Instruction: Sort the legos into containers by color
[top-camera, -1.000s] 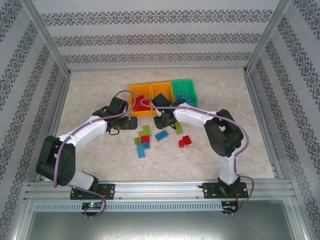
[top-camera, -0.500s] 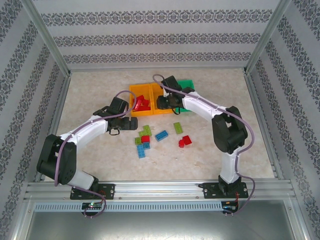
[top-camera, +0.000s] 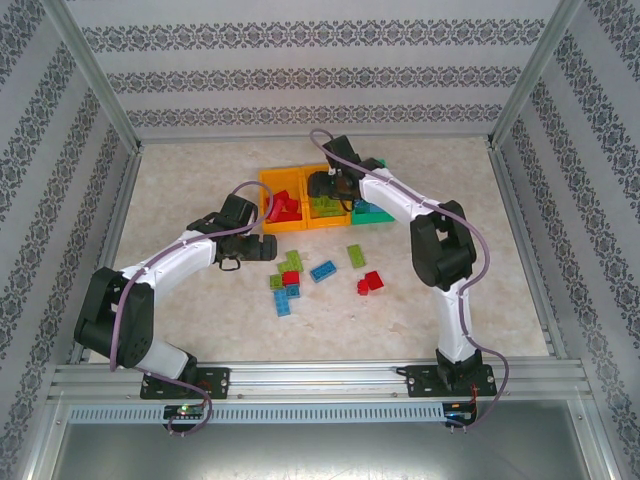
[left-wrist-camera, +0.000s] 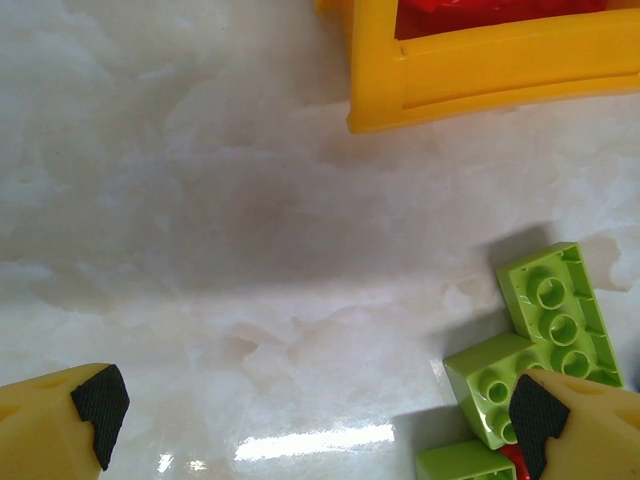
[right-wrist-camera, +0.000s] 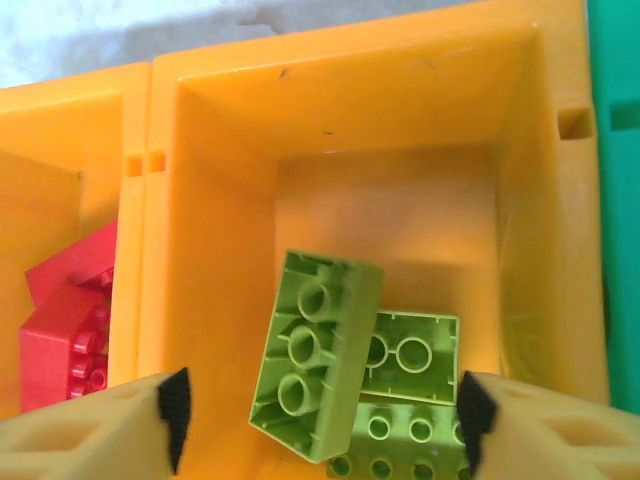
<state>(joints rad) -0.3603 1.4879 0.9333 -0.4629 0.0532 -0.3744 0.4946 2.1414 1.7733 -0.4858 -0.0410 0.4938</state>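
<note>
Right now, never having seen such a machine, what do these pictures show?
Two white robot arms stand on a pale marbled table. One picture looks down from above; the others come from a camera on each wrist. The left end effector hangs open over loose lime green plastic bricks, holding nothing. The right end effector is open above the middle orange-yellow plastic bin, where a lime green brick lies tilted on others. Red bricks sit in the neighbouring bin; more bricks wait on the table.
</note>
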